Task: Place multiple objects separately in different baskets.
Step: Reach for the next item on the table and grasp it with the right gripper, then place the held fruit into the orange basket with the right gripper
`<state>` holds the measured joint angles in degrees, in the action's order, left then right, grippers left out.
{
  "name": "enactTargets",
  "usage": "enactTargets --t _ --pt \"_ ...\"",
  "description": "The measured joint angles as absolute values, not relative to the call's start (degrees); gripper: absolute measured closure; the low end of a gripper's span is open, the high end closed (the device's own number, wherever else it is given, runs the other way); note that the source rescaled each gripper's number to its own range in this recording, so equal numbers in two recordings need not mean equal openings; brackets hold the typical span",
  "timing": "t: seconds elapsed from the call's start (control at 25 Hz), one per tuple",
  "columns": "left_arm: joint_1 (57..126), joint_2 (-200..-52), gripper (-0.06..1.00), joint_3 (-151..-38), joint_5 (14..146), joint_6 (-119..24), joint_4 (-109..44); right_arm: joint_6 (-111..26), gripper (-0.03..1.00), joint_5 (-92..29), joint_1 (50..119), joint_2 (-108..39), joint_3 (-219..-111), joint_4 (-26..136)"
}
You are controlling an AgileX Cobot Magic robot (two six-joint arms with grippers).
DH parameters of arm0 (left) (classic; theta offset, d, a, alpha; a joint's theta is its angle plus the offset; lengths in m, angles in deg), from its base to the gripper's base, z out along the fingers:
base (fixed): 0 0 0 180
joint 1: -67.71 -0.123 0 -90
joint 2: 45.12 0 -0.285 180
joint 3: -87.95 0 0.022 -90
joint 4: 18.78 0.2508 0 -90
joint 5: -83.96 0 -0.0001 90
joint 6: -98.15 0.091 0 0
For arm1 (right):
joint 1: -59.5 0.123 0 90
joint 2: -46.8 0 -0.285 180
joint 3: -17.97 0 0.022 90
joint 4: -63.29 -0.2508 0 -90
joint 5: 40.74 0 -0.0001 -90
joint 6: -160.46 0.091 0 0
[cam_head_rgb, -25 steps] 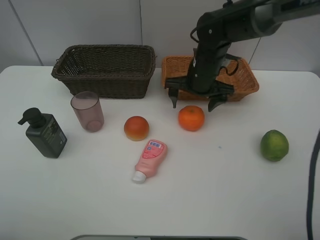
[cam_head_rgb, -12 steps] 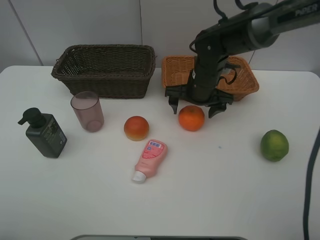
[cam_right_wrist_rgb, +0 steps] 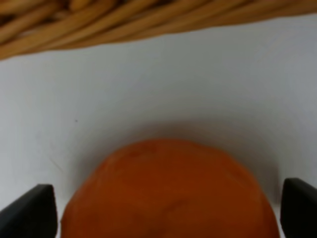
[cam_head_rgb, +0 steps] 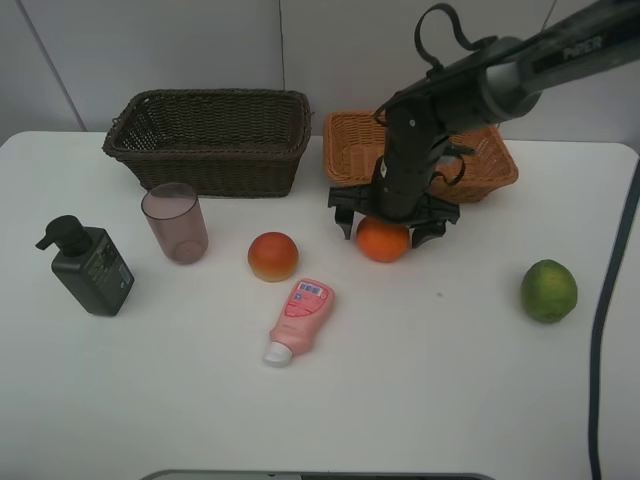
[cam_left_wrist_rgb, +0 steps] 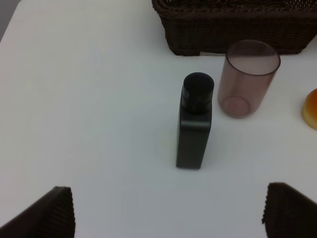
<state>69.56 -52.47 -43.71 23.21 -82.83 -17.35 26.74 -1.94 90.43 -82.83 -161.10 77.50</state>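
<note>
Exterior high view: right gripper [cam_head_rgb: 382, 232] spread wide, fingers at nine and three o'clock of the orange [cam_head_rgb: 383, 244], seemingly firm but roll-prone; pinch its equator.

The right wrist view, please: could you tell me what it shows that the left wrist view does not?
Only the right wrist view: the orange between the tips of the open right claw, and the rim of the tan basket. Only the left wrist view: the pump bottle, the mauve cup, the dark basket, a sliver of red-orange fruit, the open left claw. Both: the white table.
</note>
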Motion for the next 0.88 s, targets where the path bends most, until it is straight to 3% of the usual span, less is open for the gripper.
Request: enactTargets --t 0.16,0.24,0.28,0.32,0.36,0.88 --pt "69.56 -52.47 -0.04 -43.71 23.21 -82.83 -17.35 26.74 -0.03 -1.95 90.43 -83.50 -160.99 77.45" --pt "69.56 -52.47 -0.04 -43.71 23.21 -82.83 -17.35 26.74 0.04 -1.62 90.43 -83.82 -160.99 77.50" --pt "69.56 -52.47 -0.04 -43.71 23.21 -82.83 -17.35 26.68 0.12 -1.39 90.43 -83.83 -160.99 77.50" --pt "69.56 -52.47 -0.04 -43.71 23.21 -82.83 -17.35 26.54 0.26 -1.18 90.43 -83.90 -160.99 77.63" --pt "69.56 -52.47 -0.04 -43.71 23.21 -82.83 -17.35 26.50 0.50 -0.83 90.43 -83.90 -160.99 77.95" --pt "69.56 -52.47 -0.04 -43.71 23.21 -82.83 -17.35 26.50 0.52 -0.71 90.43 -83.90 -160.99 78.11"
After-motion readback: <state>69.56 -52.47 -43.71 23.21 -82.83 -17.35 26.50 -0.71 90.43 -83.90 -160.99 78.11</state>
